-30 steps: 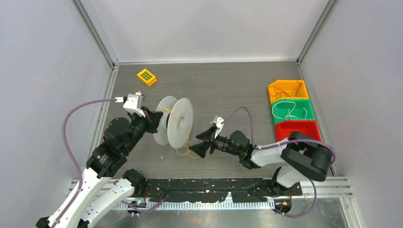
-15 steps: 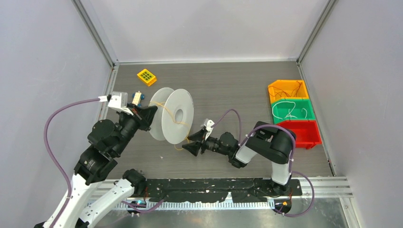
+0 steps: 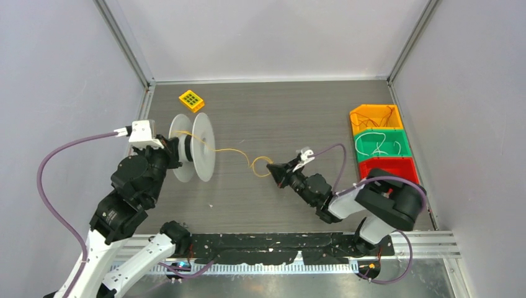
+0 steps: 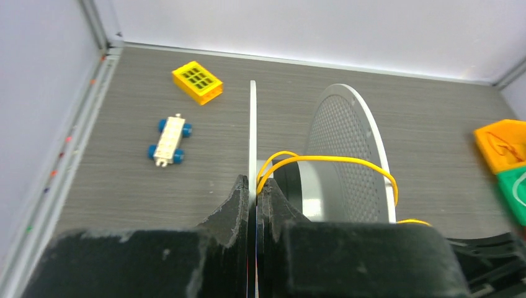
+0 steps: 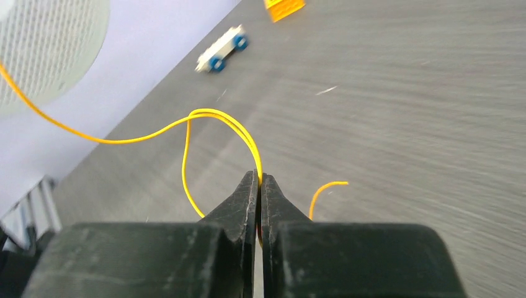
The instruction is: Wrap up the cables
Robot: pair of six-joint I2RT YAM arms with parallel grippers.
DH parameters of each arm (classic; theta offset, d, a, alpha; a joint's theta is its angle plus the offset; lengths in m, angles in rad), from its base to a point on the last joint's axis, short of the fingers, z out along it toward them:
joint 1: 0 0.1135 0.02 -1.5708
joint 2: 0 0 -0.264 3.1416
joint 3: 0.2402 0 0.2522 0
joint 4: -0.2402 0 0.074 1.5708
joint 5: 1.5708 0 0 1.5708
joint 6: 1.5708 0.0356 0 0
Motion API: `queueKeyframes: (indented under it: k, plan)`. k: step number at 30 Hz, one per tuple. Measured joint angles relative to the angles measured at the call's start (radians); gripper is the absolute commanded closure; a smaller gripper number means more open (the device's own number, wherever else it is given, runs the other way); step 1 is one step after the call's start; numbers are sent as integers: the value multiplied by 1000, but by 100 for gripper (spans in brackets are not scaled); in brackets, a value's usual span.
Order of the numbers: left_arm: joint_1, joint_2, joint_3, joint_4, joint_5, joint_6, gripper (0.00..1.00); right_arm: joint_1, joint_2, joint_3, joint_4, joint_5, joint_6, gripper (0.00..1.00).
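A thin yellow cable (image 3: 232, 151) runs from the white spool (image 3: 201, 146) at the left across the table to my right gripper (image 3: 273, 168). That gripper is shut on the cable (image 5: 214, 118), which loops just ahead of the fingertips (image 5: 249, 186); a short free end curls out on the right side. My left gripper (image 4: 255, 184) is shut on the near flange of the spool (image 4: 252, 124), held upright on edge. Loops of the cable (image 4: 329, 161) pass over the spool's hub between the two flanges.
A yellow block (image 3: 191, 100) lies at the back left, and a small white toy car with blue wheels (image 4: 169, 141) rests on the table near it. Orange (image 3: 374, 115) and green bins holding wires and an empty red bin line the right side.
My right gripper has shut on the cable and moved toward the back and a little to the right, with the cable still slack. The left arm swung the spool to the left and turned it more edge-on.
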Motion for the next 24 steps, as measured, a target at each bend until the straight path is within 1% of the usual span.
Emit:
queueKeyframes:
  k: [2,7,10,13,14,17,19,21,22,24]
  plan:
    - [0,-4,16,-31,-37,17,100,-15,-66,0,-56,69,21,95]
    - [0,-7,59,-71,-105,31,100,-39,-156,-3,-217,179,89,87]
    - [0,-14,60,-84,-131,44,100,-68,-211,-6,-326,210,130,87]
    - [0,-16,60,-99,-138,46,100,-97,-262,-5,-418,215,151,91]
    - [0,-15,60,-106,-138,47,100,-105,-275,-5,-439,211,152,89]
    - [0,-13,60,-119,-134,48,100,-124,-294,-4,-462,160,146,72]
    - [0,-12,60,-118,-115,49,100,-137,-306,-4,-474,94,132,68]
    - [0,-12,60,-114,-77,48,100,-145,-332,-1,-507,48,117,68]
    - [0,-12,60,-110,-48,47,100,-146,-351,7,-546,35,112,66]
    - [0,-11,59,-106,18,43,100,-147,-397,38,-630,10,93,57]
